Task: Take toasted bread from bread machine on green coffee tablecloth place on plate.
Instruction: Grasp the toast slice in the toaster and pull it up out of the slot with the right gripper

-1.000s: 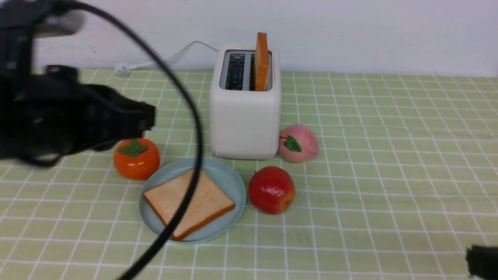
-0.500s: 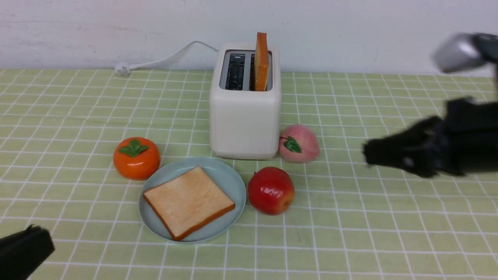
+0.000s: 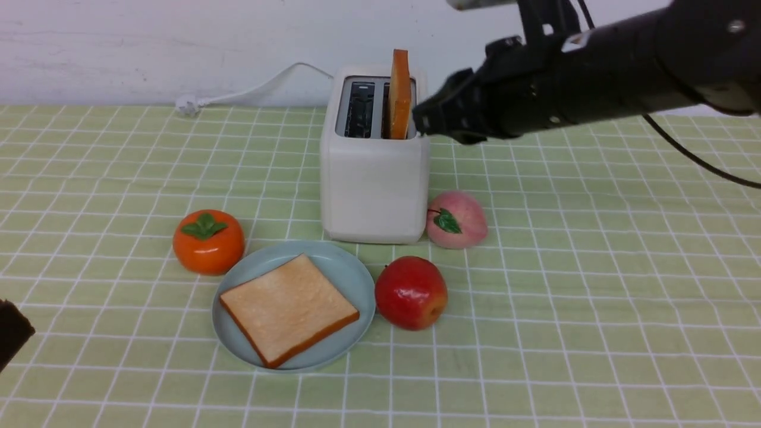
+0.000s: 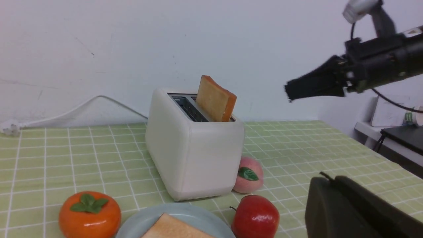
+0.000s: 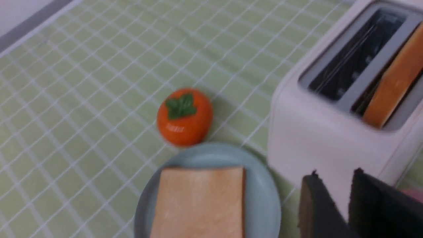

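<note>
A white bread machine [image 3: 374, 178] stands on the green coffee tablecloth [image 3: 594, 267]. One slice of toasted bread [image 3: 399, 95] sticks upright out of its right slot [image 5: 393, 89]; the left slot is empty. A second slice [image 3: 289, 309] lies flat on the pale blue plate [image 3: 357, 279] in front of the toaster. My right gripper [image 3: 419, 122] hovers at slot height just right of the standing slice, open and empty [image 5: 335, 173]. My left gripper [image 4: 325, 177] is shut and empty, raised at the near left corner [image 3: 12, 333].
An orange persimmon [image 3: 208, 241] sits left of the plate. A red apple [image 3: 410, 292] sits right of the plate and a pink peach [image 3: 456, 219] rests against the toaster's right side. The white power cord [image 3: 255, 89] trails back left along the wall.
My right arm has swung in from the right edge up to the toaster top and its jaws have parted. My left arm has drawn back to the near left corner.
</note>
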{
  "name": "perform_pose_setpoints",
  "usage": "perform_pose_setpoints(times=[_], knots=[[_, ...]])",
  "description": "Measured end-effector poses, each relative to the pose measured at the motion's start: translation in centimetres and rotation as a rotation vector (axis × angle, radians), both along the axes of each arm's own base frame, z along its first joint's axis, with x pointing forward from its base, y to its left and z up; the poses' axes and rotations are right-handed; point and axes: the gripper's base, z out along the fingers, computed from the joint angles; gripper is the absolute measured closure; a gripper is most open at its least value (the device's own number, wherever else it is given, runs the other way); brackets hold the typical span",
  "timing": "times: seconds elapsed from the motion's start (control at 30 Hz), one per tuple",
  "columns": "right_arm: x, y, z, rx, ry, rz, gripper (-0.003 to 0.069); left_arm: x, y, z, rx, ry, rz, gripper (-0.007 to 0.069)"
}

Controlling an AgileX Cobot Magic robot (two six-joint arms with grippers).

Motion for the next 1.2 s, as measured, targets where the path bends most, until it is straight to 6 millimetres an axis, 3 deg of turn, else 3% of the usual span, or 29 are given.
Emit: perform_pose_setpoints(times=[0.07, 0.13, 0.2, 0.3, 0.4, 0.67, 0.9, 1.1, 1.2], knots=[[1.2, 0.3, -0.6, 0.018, -0.024, -0.04, 0.033, 0.0, 0.0, 0.0, -0.001, -0.001, 0.001, 0.0638], [2.2, 0.5, -1.4, 0.032, -0.038, -0.074, 0.0281, 0.0, 0.0, 0.0, -0.002, -0.001, 0.001, 0.0638], [4.0, 0.7, -2.8, 0.061, -0.079, -0.155, 0.016, 0.0, 0.0, 0.0, -0.002, -0.002, 0.001, 0.0638], [5.9, 0.8, -4.5, 0.087, -0.127, -0.246, 0.0067, 0.0, 0.0, 0.0, -0.002, -0.002, 0.001, 0.0638], [7.1, 1.1, -5.5, 0.093, -0.136, -0.273, 0.0046, 0.0, 0.0, 0.0, -0.003, -0.003, 0.002, 0.0638], [10.6, 3.0, -7.6, 0.097, -0.139, -0.272, 0.0131, 0.0, 0.0, 0.0, -0.003, -0.001, 0.0, 0.0638], [11.3, 3.2, -9.1, 0.087, -0.126, -0.281, 0.0193, 0.0, 0.0, 0.0, -0.002, 0.003, -0.002, 0.0638], [11.5, 3.1, -8.9, 0.096, -0.15, -0.302, 0.0333, 0.0, -0.1, -0.1, 0.002, 0.011, -0.008, 0.0638], [11.5, 3.1, -8.8, 0.099, -0.159, -0.308, 0.0437, 0.0, -0.1, -0.2, 0.005, 0.017, -0.012, 0.0638]])
